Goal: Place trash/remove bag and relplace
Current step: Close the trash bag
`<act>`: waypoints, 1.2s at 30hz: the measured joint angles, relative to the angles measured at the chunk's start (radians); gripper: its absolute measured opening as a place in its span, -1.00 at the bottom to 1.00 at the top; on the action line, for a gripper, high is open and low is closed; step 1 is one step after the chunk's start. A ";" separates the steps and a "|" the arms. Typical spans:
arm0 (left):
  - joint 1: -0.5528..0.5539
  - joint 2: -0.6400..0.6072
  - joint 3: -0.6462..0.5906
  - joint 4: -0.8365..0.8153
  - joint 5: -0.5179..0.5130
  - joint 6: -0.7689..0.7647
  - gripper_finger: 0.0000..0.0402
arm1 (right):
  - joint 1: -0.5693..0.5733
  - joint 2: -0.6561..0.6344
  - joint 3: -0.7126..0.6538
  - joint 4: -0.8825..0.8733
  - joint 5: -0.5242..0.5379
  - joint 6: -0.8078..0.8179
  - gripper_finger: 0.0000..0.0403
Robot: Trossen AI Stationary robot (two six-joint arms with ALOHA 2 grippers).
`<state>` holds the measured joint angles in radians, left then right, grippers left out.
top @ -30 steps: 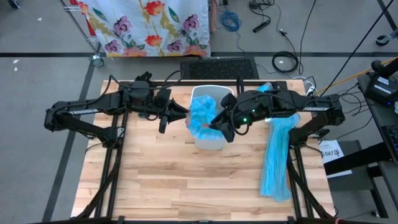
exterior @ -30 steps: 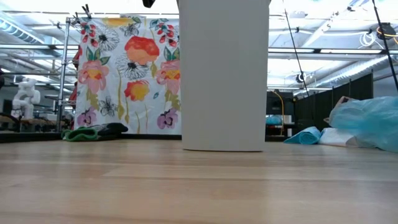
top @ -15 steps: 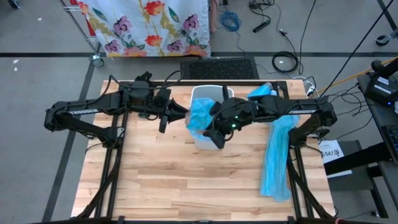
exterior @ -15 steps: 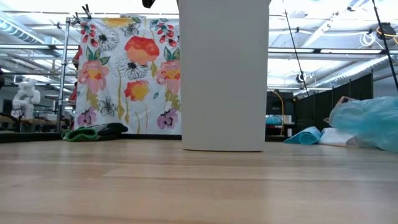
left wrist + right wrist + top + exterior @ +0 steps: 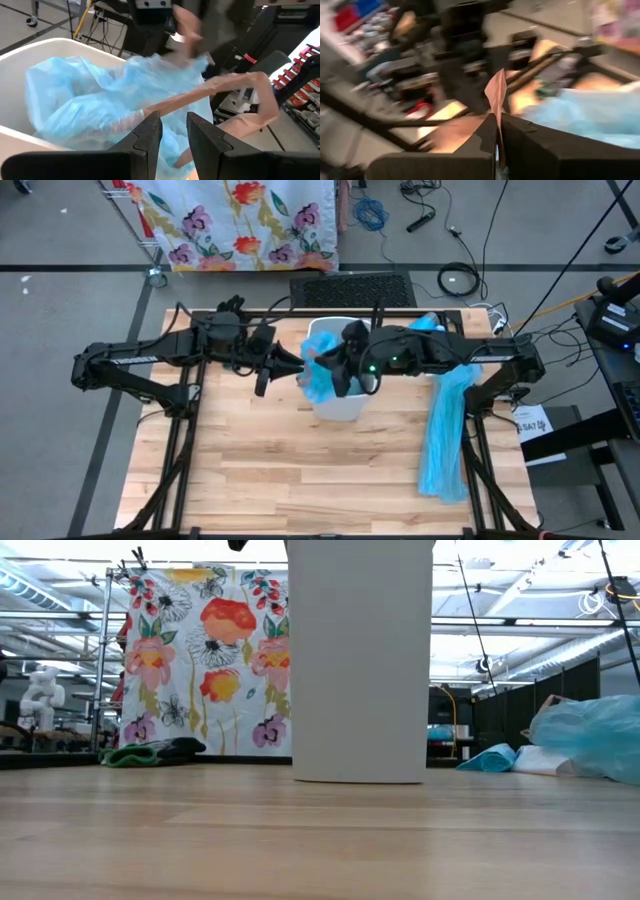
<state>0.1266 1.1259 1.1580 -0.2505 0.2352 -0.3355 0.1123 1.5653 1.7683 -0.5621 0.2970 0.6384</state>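
Observation:
A white bin (image 5: 345,408) stands mid-table with a light-blue bag (image 5: 318,378) in its mouth; it also fills the low view (image 5: 360,660). My left gripper (image 5: 298,367) is at the bin's left rim, part open at the bag (image 5: 100,100). My right gripper (image 5: 336,373) hovers over the bin's opening, shut on the bag's tan drawstring. In the left wrist view a blurred tan shape (image 5: 215,92) crosses above the bag. Trash wads do not show. My left gripper is part open with its two fingers at the bag's upper edge (image 5: 167,107), coming level from the table's left. The film stretches from the fingers into the bin (image 5: 60,47). My right gripper pinches the bag's tan drawstring. The drawstring stands up past the fingertips.
A long light-blue plastic strip (image 5: 445,430) lies along the table's right side, from the far edge to near the front; it shows in the low view (image 5: 590,735) too. Bare wood spreads in front of the bin. A flowered cloth (image 5: 240,220) hangs beyond the far edge.
My right gripper has swung from the bin's near right side toward the far edge and the left, ending over the bin's opening, and its wrist has turned on the way. My left gripper and the bin have kept still.

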 joint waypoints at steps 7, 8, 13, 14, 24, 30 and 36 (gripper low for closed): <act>-0.005 0.000 0.000 0.001 0.000 0.001 -0.52 | -0.006 0.023 0.000 0.011 -0.164 -0.045 -0.98; -0.005 0.000 0.000 0.001 0.000 0.001 -0.52 | -0.006 0.022 0.000 0.009 -0.174 -0.036 -0.98; -0.005 0.000 0.000 0.001 0.000 0.001 -0.52 | -0.006 0.020 0.000 0.023 -0.201 -0.029 -0.86; -0.005 0.000 0.000 0.001 0.000 0.001 -0.52 | -0.006 0.020 0.000 0.026 -0.201 -0.026 -0.81; -0.005 0.000 0.000 -0.003 -0.047 -0.049 -0.52 | -0.003 0.055 0.000 0.067 -0.202 0.005 -0.36; -0.005 0.018 0.002 -0.019 -0.077 -0.052 -0.52 | -0.007 0.056 0.000 0.094 -0.197 0.027 -0.26; -0.005 0.046 0.002 -0.025 -0.087 -0.053 -0.52 | -0.007 0.055 0.000 0.110 -0.189 0.030 -0.25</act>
<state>0.1214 1.1719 1.1595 -0.2754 0.1482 -0.3880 0.1051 1.6203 1.7683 -0.4518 0.1083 0.6683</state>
